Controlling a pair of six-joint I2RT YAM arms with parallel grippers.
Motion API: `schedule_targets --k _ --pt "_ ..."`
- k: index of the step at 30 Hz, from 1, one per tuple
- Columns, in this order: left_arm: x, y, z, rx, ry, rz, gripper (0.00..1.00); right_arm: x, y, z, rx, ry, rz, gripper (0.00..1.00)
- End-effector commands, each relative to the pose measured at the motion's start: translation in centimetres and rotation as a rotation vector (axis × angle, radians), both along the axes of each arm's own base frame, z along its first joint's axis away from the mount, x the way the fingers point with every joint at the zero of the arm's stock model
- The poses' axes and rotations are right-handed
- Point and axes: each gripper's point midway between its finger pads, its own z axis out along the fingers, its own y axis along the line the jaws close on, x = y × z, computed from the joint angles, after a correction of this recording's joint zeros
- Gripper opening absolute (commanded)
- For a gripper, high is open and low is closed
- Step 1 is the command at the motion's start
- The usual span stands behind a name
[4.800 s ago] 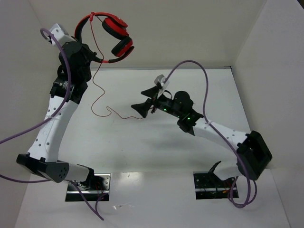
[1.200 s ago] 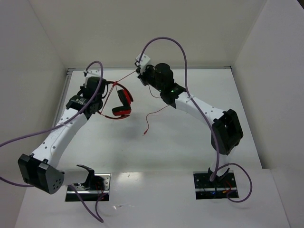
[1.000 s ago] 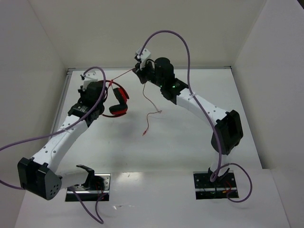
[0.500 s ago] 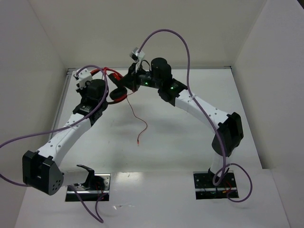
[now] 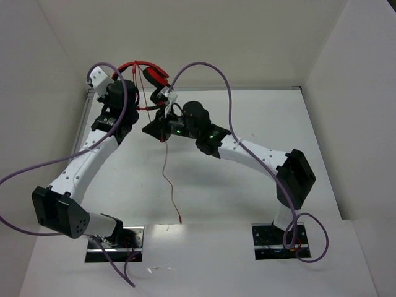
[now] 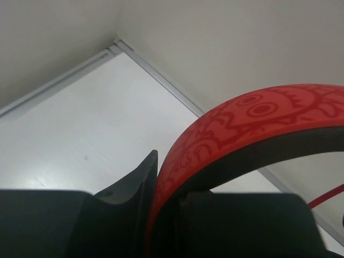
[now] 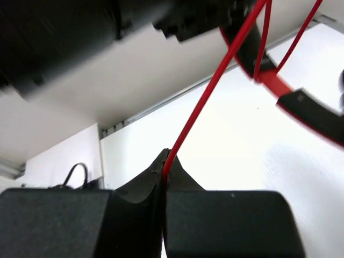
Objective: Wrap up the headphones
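Note:
The red headphones (image 5: 143, 65) hang in the air at the far left, headband up. My left gripper (image 5: 125, 79) is shut on the patterned red headband (image 6: 242, 118); the band is clamped between the black fingers (image 6: 141, 177). Just right of and below the ear cups, my right gripper (image 5: 158, 131) is shut on the thin red cable (image 7: 215, 86), which runs taut from the fingertips (image 7: 161, 161) up to the headband (image 7: 301, 107). From the right gripper the cable's loose tail (image 5: 168, 179) hangs down, ending near the table's front edge (image 5: 179, 219).
White walls close in the table at the back (image 5: 247, 43) and on the left (image 5: 37, 111). Thick purple robot cables (image 5: 204, 65) loop above both arms. Two arm base plates (image 5: 114, 244) sit at the near edge.
My left gripper has lowered the headphones. The right gripper has swung left and nearer, carrying the cable under the ear cups. The loose tail now hangs toward the front edge.

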Motion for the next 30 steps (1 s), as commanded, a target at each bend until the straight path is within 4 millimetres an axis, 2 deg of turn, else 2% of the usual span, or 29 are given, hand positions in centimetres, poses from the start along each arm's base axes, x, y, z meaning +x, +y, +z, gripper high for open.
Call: schedule_targets --k 1,2,3,4,5,7,9,10,12,13,15,16,18,20,24,26,28,30 --pt "2.5 -1.2 7.9 -0.211 -0.307 -0.050 0.00 -2.0 0.5 1.7 0.074 -0.027 0.009 0.01" --pt "3.0 -1.7 7.8 -0.224 -0.302 -0.069 0.00 -1.8 0.4 0.7 0.069 -0.022 -0.007 0.01" --pt "3.1 -2.4 8.8 -0.260 -0.330 -0.107 0.00 -1.3 0.2 0.5 0.078 -0.028 -0.032 0.01" --pt "3.2 -2.8 9.2 -0.267 -0.337 -0.129 0.00 -1.2 0.0 1.4 0.112 -0.052 -0.047 0.01" --pt "3.5 -3.2 9.2 -0.286 -0.331 -0.145 0.00 -1.0 -0.1 0.6 0.109 -0.038 -0.063 0.01" --pt "3.5 -4.2 10.6 -0.323 -0.359 -0.200 0.00 -0.4 -0.6 0.4 0.126 -0.047 -0.108 0.01" --pt "3.8 -5.4 11.6 -0.348 -0.372 -0.266 0.00 -0.9 -1.2 0.0 0.155 -0.086 -0.123 0.01" --pt "4.0 -5.9 12.5 -0.355 -0.385 -0.291 0.00 -0.4 -1.6 -0.4 0.154 -0.103 -0.155 0.01" --pt "4.2 -7.0 12.8 -0.365 -0.368 -0.350 0.00 -0.5 -2.1 -1.2 0.156 -0.170 -0.186 0.01" --pt "4.1 -7.2 13.0 -0.377 -0.369 -0.360 0.00 -0.6 -2.2 -1.5 0.159 -0.187 -0.199 0.01" --pt "4.1 -7.6 12.7 -0.402 -0.363 -0.376 0.00 0.5 -2.7 -2.1 0.150 -0.193 -0.266 0.01" --pt "4.0 -7.6 13.3 -0.412 -0.378 -0.377 0.00 0.9 -2.6 -3.1 0.128 -0.191 -0.280 0.01" --pt "3.7 -8.0 13.8 -0.436 -0.390 -0.398 0.00 1.3 -2.3 -3.3 0.133 -0.193 -0.289 0.01" --pt "3.5 -8.2 14.2 -0.449 -0.394 -0.411 0.00 1.7 -2.0 -4.2 0.126 -0.189 -0.300 0.01" --pt "2.9 -8.9 16.6 -0.462 -0.436 -0.463 0.00 2.9 -2.0 -5.9 0.103 -0.187 -0.353 0.01" --pt "2.5 -8.7 17.1 -0.452 -0.440 -0.466 0.00 3.3 -2.7 -6.5 0.089 -0.205 -0.386 0.01" --pt "1.8 -8.8 18.5 -0.455 -0.468 -0.484 0.00 3.8 -3.4 -8.0 0.064 -0.206 -0.426 0.01" --pt "1.6 -9.0 19.2 -0.450 -0.476 -0.507 0.00 3.9 -3.5 -8.4 0.059 -0.218 -0.436 0.01"
